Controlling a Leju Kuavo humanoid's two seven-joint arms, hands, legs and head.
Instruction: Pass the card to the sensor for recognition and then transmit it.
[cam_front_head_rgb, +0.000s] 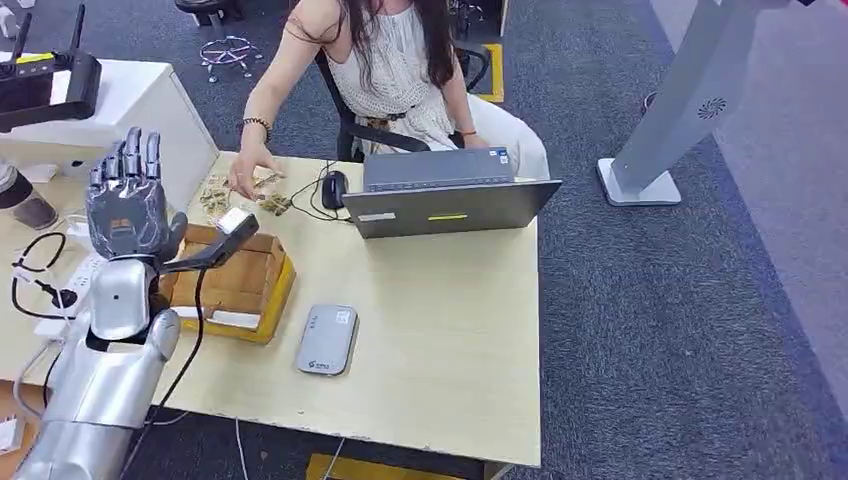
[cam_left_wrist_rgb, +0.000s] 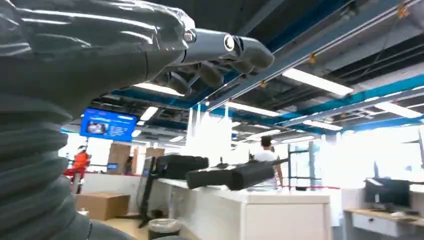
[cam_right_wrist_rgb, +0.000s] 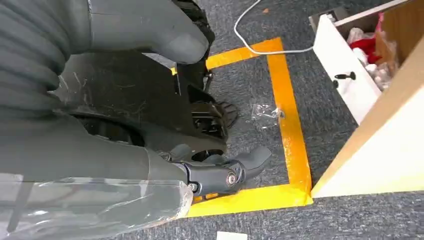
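Head view: even, bright overhead lighting; the table (cam_front_head_rgb: 430, 330) shows soft, short shadows beneath objects, with no harsh glare. Definition moderate, slight compression softness throughout.

Left wrist view: strong backlight from windows at 3 o'clock, blown out to white; ceiling light strips (cam_left_wrist_rgb: 312, 82) bright at 1 o'clock. The left hand (cam_left_wrist_rgb: 150, 47) at 11 o'clock is close, soft, with sheen.

Right wrist view: floor evenly lit; plastic wrap at 7 o'clock reflects light.
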